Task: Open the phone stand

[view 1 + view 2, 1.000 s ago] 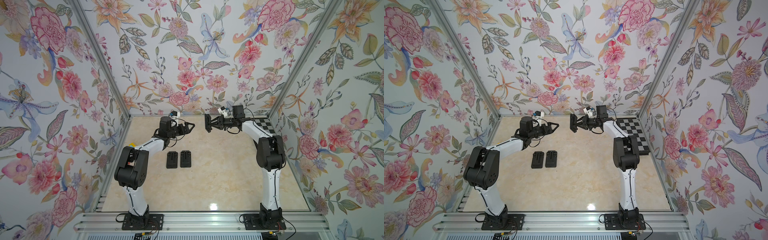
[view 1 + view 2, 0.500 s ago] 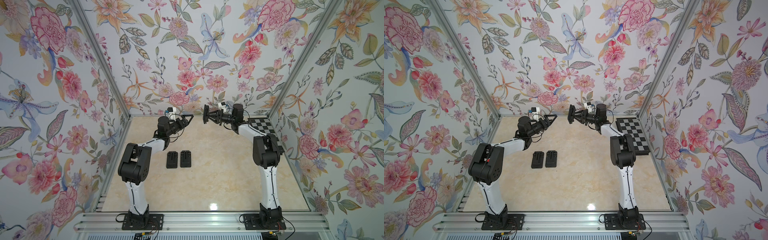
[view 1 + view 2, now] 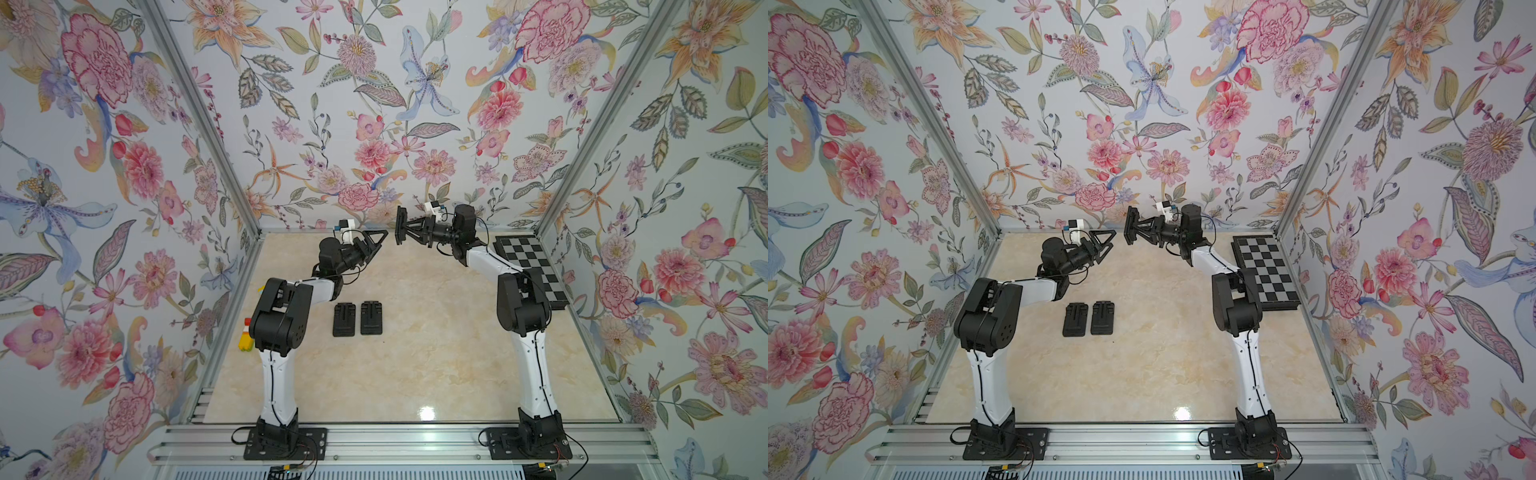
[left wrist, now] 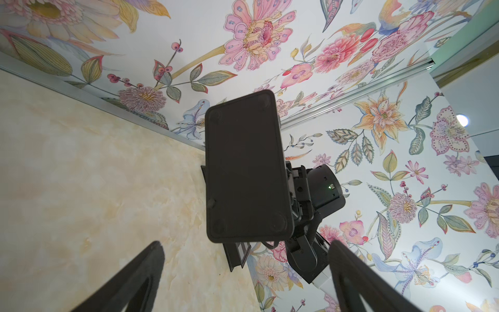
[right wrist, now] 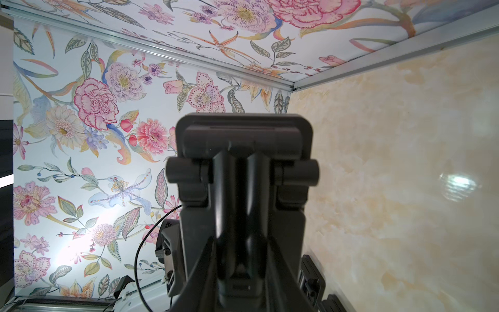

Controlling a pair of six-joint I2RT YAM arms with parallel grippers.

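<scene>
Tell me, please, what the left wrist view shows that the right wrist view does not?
Only the left wrist view: the phone stand's flat back and the open left gripper, apart from it. Only the right wrist view: the stand's hinged side, with the right gripper shut on it. Both: the stand held aloft, the marbled table and floral walls.

Left arm (image 3: pixel 282 316) bent at the elbow, forearm raised toward the middle, left gripper (image 3: pixel 380 241) spread wide and empty, right arm (image 3: pixel 523 307) likewise raised, right gripper (image 3: pixel 409 227) clamped on a phone stand (image 3: pixel 400 225), the two grippers facing each other, close but apart
</scene>
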